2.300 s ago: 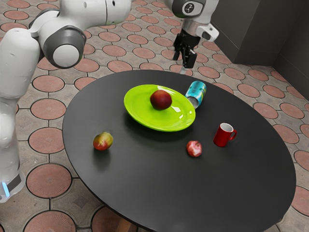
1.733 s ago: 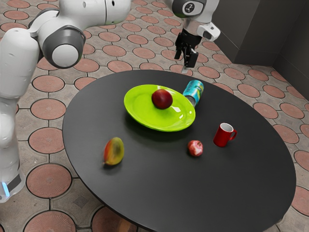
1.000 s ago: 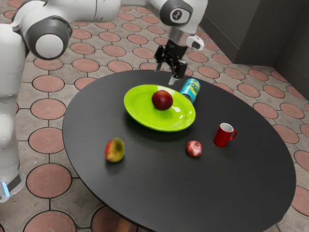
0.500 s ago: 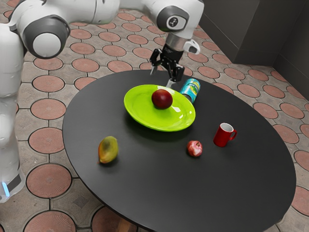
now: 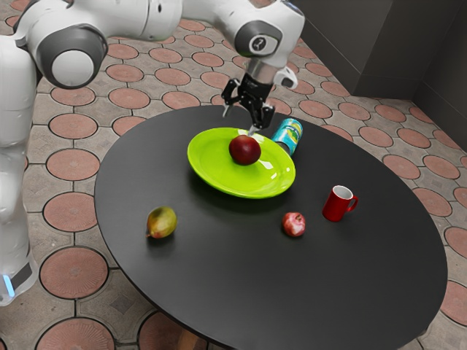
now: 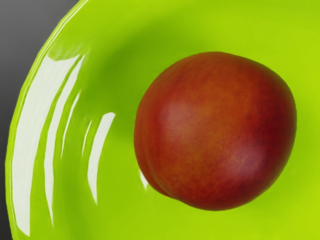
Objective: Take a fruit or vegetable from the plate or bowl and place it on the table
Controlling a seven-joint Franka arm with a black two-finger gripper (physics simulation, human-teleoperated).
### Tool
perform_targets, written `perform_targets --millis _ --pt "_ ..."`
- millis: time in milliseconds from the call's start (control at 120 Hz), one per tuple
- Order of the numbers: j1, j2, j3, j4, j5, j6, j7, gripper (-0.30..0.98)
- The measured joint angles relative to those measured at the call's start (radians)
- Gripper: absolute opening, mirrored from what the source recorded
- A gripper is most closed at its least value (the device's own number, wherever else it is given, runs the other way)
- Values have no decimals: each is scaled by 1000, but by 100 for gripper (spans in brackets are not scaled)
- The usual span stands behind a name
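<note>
Above one lime-green plate point(image 5: 211, 172), the gripper point(image 5: 239, 122) hangs with fingers parted and empty, the plate's lone nectarine point(image 6: 215, 130) not yet grasped. Lift and placement remain. One mango point(image 5: 162, 222), one pomegranate point(image 5: 294, 224), one drink can point(image 5: 290, 131) and one red mug point(image 5: 336, 204) dot the black table point(image 5: 263, 292).

Red mug point(image 5: 336, 205), turquoise can point(image 5: 289, 133), mango point(image 5: 162, 222), pinkish fruit point(image 5: 294, 224)

The plate point(image 5: 211, 179) is bright lime green; the peach point(image 5: 244, 150) is deep red, with orange mottling. The mango point(image 5: 161, 222) blends yellow-green and red. The can point(image 5: 289, 134) is turquoise patterned with yellow, the mug point(image 5: 336, 205) red with a white inside, and the table point(image 5: 241, 270) dark grey.
</note>
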Motion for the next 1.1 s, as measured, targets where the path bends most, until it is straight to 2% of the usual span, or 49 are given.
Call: perform_targets --millis 1100 --pt "0 27 3 -52 -7 174 -38 69"
